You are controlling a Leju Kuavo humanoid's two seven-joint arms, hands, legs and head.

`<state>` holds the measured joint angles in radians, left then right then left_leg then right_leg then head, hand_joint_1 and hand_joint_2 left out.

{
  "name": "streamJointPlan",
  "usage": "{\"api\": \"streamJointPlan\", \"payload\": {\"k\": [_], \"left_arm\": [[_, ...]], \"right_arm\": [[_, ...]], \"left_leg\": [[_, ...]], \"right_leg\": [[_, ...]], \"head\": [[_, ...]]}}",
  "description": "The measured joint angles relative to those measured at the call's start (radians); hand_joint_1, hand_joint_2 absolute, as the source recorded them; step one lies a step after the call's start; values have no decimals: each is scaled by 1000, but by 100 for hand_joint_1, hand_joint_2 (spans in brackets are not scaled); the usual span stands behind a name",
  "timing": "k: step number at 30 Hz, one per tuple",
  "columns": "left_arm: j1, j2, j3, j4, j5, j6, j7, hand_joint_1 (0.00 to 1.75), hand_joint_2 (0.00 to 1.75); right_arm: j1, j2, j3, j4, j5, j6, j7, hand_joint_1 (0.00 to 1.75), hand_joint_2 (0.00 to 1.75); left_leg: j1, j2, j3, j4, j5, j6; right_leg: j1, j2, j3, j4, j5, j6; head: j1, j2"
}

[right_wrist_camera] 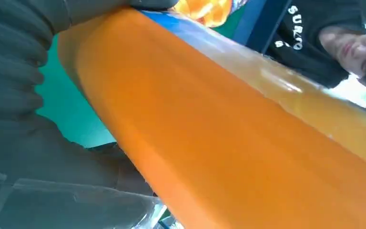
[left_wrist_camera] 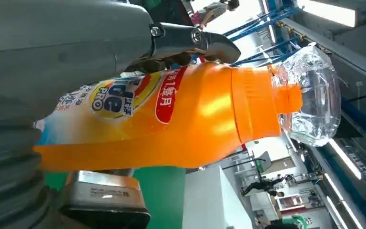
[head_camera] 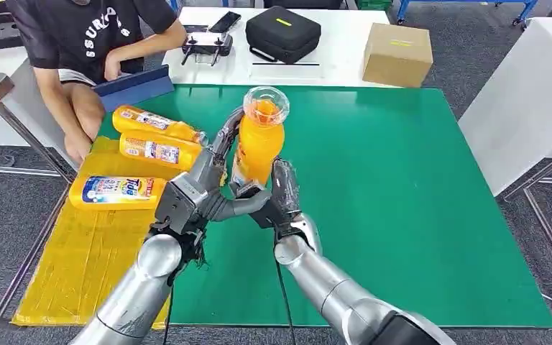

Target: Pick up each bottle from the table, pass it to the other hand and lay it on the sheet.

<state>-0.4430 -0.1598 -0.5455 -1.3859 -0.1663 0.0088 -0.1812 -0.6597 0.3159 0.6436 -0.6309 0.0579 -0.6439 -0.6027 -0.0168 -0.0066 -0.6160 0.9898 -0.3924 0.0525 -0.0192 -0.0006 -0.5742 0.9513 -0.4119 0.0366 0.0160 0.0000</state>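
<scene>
Both hands met above the green tabletop (head_camera: pixel 417 215) and held one orange bottle (head_camera: pixel 260 144) upright between them. The left hand (head_camera: pixel 198 194) was open, its fingers straight along the bottle's side. The right hand (head_camera: pixel 285 194) pressed against its lower part from the other side. Three more bottles (head_camera: pixel 151 151) lay flat on the yellow sheet (head_camera: pixel 79 266), near a seated person (head_camera: pixel 86 43).
</scene>
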Motion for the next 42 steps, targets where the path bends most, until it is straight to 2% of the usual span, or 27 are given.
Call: {"api": "streamJointPlan", "payload": {"k": [6, 8, 10, 24, 42], "left_arm": [[-10, -7, 0, 0, -1, 1, 5, 0, 175], [-11, -9, 3, 0, -9, 16, 11, 0, 175], [-11, -11, 3, 0, -12, 21, 12, 0, 175], [-12, -33, 2, -2, -20, 22, 11, 0, 175], [46, -21, 40, 0, -36, 24, 23, 0, 175]], "right_arm": [[18, -2, -55, -39, 31, -3, 14, 175, 175], [25, 0, -99, -52, 123, 5, 44, 175, 175], [36, 7, -140, -78, 154, 16, 40, 175, 175], [84, 6, -193, -184, 141, 7, 47, 175, 175], [91, -19, -255, -314, 159, 10, 68, 175, 175]], "left_leg": [[0, 0, 0, 0, 0, 0], [0, 0, 0, 0, 0, 0], [0, 0, -1, 0, 0, 0], [0, 0, -1, 0, 0, 0], [0, 2, -1, 0, 0, 0]], "right_leg": [[0, 0, 0, 0, 0, 0], [0, 0, 0, 0, 0, 0], [0, 0, 0, 0, 0, 0], [0, 0, 0, 0, 0, 0], [0, 1, -1, 0, 0, 0]], "head": [[0, 0], [-1, 0], [-1, 0], [0, 0], [-1, 0]]}}
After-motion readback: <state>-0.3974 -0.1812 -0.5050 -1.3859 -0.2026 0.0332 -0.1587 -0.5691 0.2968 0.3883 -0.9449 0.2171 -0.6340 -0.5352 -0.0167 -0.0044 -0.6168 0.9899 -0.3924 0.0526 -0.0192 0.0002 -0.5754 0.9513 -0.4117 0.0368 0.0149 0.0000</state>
